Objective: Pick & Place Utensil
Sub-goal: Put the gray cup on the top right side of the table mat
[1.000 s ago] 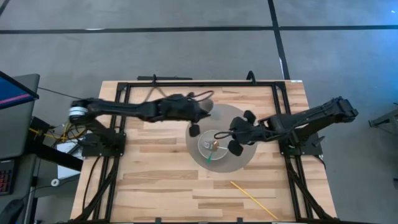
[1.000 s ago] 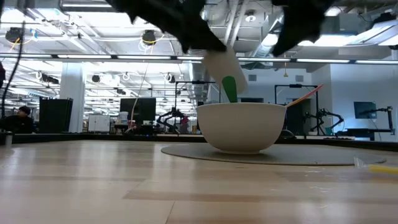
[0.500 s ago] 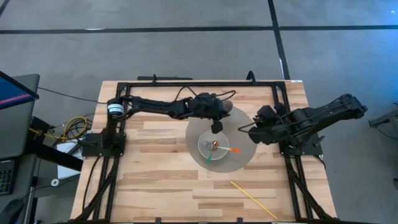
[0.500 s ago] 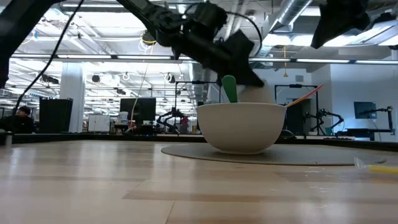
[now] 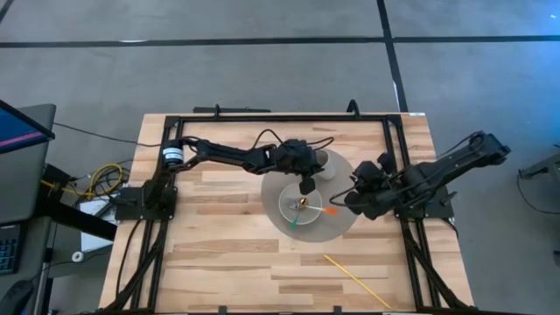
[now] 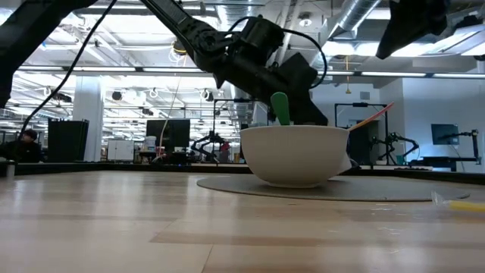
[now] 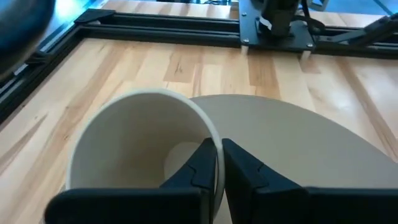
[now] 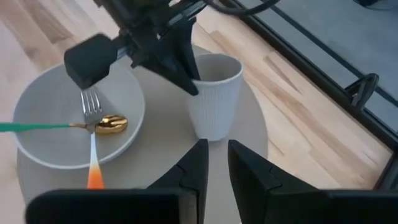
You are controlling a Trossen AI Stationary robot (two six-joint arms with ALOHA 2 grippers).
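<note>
A white ribbed cup (image 8: 214, 93) stands upright on the round grey mat (image 8: 161, 162), on the far side of a white bowl (image 5: 302, 210). In the bowl lie a gold spoon with a green handle (image 8: 37, 126) and a fork with an orange handle (image 8: 93, 174). My left gripper (image 5: 317, 166) reaches over the mat and is shut on the cup. My right gripper (image 5: 354, 199) hovers at the mat's right edge, slightly open and holding nothing. In the low view the bowl (image 6: 295, 155) hides most of the cup. My left gripper has the cup by the wall just below its rim (image 7: 214, 140), on the side toward the bowl. One finger (image 7: 199, 168) is inside the cup and the other (image 7: 242, 165) outside. The fingers slant down from above and from the table's left. The cup's base rests on the mat.
A thin yellow stick (image 5: 359, 280) lies on the wood near the table's near edge, right of the middle. A black frame (image 5: 280, 118) runs around the table. Bare wood lies left of the mat (image 5: 219, 219).
My left gripper has carried the cup rightward and down from the air at the mat's far-left edge, and the cup now stands on the mat beyond the bowl. My right gripper has drawn back from over the bowl toward the table's right edge, then slightly nearer.
</note>
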